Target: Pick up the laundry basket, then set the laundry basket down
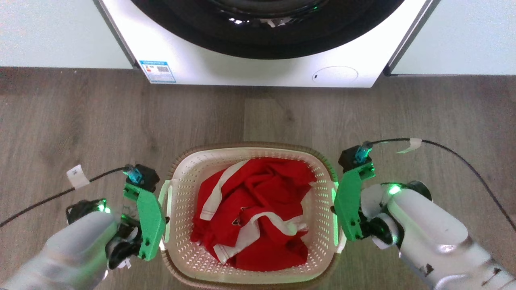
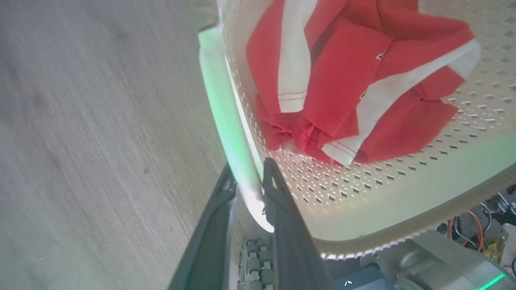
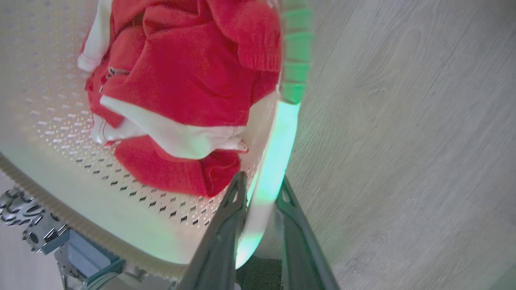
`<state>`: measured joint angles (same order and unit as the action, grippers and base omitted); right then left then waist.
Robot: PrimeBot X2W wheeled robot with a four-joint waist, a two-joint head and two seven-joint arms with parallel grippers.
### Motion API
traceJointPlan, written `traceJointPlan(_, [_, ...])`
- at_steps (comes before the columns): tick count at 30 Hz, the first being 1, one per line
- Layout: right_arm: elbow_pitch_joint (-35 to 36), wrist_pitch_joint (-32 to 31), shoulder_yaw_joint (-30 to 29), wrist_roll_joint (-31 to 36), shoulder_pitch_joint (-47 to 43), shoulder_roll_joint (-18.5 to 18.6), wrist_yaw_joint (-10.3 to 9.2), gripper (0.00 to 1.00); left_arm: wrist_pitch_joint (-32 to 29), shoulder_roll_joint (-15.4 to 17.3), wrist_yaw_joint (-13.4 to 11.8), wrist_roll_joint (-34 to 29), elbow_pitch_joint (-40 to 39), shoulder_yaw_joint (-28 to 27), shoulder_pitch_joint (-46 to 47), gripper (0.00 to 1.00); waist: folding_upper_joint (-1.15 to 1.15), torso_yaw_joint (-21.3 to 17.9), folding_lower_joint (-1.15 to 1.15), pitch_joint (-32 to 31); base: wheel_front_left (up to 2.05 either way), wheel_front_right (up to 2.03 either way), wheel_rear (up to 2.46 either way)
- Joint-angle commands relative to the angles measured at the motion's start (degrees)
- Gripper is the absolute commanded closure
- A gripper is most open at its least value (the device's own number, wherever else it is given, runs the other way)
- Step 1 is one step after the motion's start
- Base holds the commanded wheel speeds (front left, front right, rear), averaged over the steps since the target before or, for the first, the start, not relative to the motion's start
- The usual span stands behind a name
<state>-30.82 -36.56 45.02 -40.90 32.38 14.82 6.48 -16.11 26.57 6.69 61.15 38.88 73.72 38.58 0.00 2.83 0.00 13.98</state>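
**A:** The left gripper (image 2: 248,186) is clamping the left handle (image 2: 225,121) of the laundry basket (image 1: 250,155). One dark finger is pressing on the floor side and the other on the inner side.

**B:** The right gripper (image 3: 262,192) is mirroring it, pinching the right handle (image 3: 278,149) between both fingers. So the basket is lying squarely between the two arms, and neither one is sitting nearer.

**A:** Where is it sitting overall?

**B:** It is sitting over the wooden floor (image 1: 80,121), just in front of the robot, with the washing machine (image 1: 258,72) well beyond it. Whether it is resting on the floor or hanging clear, I cannot tell.

**A:** The line between the grips is running straight across the basket, left to right.

**B:** In the head view, though, the right gripper is sitting slightly farther forward than the left. I am guessing the wrists need to travel together, or the basket starts twisting and the red garment (image 1: 254,209) starts sliding.
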Motion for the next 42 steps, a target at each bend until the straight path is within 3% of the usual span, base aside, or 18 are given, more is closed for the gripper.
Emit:
traceJointPlan(1, [3.82, -0.34, 1.62, -0.19, -0.36, -1.73, 1.01, 1.00, 0.08, 0.87, 0.80, -0.31, -2.89, -0.66, 2.18, 1.00, 0.00, -0.20, 0.00, -0.48, 0.00, 0.00, 0.00])
traceJointPlan(15, [6.32, -2.53, 0.61, 0.51, -2.16, -1.56, 1.01, 1.00, -1.78, 2.72, 0.80, 1.01, -5.22, -0.59, 1.75, 1.00, 0.00, -0.42, 0.00, -1.72, 0.00, 0.00, 0.00])
traceJointPlan(42, [7.70, -4.33, -0.92, 1.68, -3.60, -1.42, 1.01, 1.00, -2.75, 2.39, 0.75, 1.43, -5.06, -0.56, 1.84, 1.00, 0.00, -0.24, 0.00, -0.64, 0.00, 0.00, 0.00])
